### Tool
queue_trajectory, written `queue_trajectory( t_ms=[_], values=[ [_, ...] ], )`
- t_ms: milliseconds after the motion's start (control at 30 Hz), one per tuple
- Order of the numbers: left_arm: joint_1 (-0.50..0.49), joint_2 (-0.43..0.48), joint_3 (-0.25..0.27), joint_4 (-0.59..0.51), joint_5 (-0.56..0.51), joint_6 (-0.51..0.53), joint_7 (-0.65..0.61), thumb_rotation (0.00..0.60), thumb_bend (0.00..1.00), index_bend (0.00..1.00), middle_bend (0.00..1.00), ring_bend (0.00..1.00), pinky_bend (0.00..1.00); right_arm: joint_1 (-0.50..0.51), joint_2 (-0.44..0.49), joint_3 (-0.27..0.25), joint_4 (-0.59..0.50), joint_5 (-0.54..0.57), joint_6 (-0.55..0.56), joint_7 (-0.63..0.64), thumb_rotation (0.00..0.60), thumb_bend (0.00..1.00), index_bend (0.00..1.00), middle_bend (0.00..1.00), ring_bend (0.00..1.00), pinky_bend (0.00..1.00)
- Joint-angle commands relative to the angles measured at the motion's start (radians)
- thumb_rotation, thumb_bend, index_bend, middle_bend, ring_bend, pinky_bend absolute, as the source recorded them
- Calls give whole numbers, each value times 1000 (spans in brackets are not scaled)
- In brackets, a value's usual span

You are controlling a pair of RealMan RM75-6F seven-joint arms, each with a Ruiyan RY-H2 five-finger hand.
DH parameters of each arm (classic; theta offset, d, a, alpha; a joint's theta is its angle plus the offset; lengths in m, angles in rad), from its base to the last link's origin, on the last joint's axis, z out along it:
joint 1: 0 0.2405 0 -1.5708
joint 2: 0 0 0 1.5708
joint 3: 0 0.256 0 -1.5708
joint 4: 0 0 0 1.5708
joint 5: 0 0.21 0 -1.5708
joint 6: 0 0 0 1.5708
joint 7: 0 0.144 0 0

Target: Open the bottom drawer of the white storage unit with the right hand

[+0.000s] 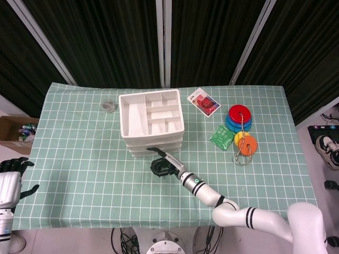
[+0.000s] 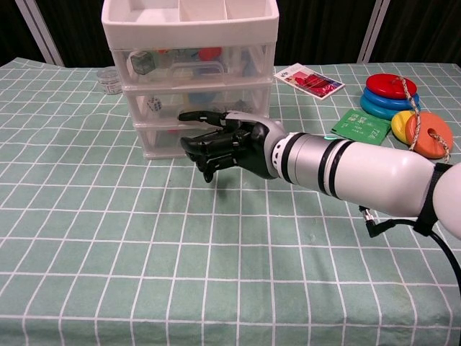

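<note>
1. Just beyond the fingers [image 1: 157,168] in the head view stands the white storage unit [image 1: 152,121], its bottom drawer [image 1: 153,152] closed at the foot of the stack. The right hand [image 1: 161,166] hangs close in front of that drawer with its fingers curled inward and nothing visibly in them; whether they touch the drawer front I cannot tell from above.
2. Far to the left of those fingers, at the frame edge off the counter [image 1: 85,174], the left hand [image 1: 13,174] hangs with its fingers loosely apart, empty.
3. In the chest view the right hand [image 2: 223,141] covers the middle of the bottom drawer [image 2: 162,138], thumb out above and fingers [image 2: 202,148] bent underneath, as if reaching for the handle bar hidden behind them.
4. The drawer looks like thin, stiff, smooth plastic, probably light; the whole unit may slide forward on the cloth when pulled. The best hold is likely the moulded handle at the centre of the front, hooked from below.
5. The counter [image 2: 144,274] wears a green checked cloth, soft enough to wrinkle. Right of the fingers lie a green packet [image 2: 361,124], stacked coloured rings [image 2: 395,94] and a card [image 2: 310,79]; dark curtains close the room behind.
</note>
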Motion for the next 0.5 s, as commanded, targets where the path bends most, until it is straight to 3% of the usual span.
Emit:
queue_trajectory(
  t_ms=[33,333,500],
  values=[
    [1,0,1,0,0,0,-1,600,25,365,255,210,207,5,-7,3,10,-3,-2,3,600,424,89,660,649,648],
    [4,2,3,2,1,0,-8,600,25,365,255,210,207,10,-23,6,33,0,7,-3,600,465,213,663,655,649],
    [8,-1,6,9,0,2,-15,600,25,365,255,210,207,-8,-13,-14,11,-20,26,-10,600,467,232,662,656,649]
  ],
)
